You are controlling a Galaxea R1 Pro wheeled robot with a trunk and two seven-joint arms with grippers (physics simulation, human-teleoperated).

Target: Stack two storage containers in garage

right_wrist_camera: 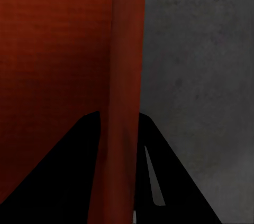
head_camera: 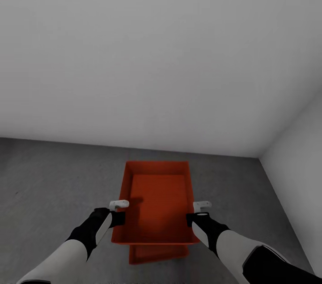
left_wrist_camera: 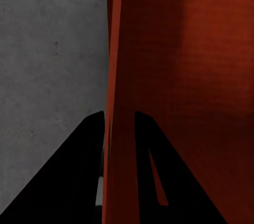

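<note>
In the head view an orange-red storage container [head_camera: 156,199] sits between my two arms, open top up. My left gripper [head_camera: 118,212] is shut on its left wall and my right gripper [head_camera: 197,212] is shut on its right wall. A second orange-red container [head_camera: 156,253] shows under its near edge, on the dark grey concrete floor [head_camera: 53,185]. I cannot tell whether the upper bin touches the lower one. In the left wrist view the left gripper [left_wrist_camera: 119,115] straddles the bin wall [left_wrist_camera: 119,49]. The right wrist view shows the right gripper [right_wrist_camera: 119,115] clamped on the other wall [right_wrist_camera: 127,49].
A plain grey-white wall [head_camera: 156,52] stands close ahead, and a side wall [head_camera: 299,150] meets it in a corner at the right. Bare concrete stretches to the left of the bins and in a narrower strip to their right.
</note>
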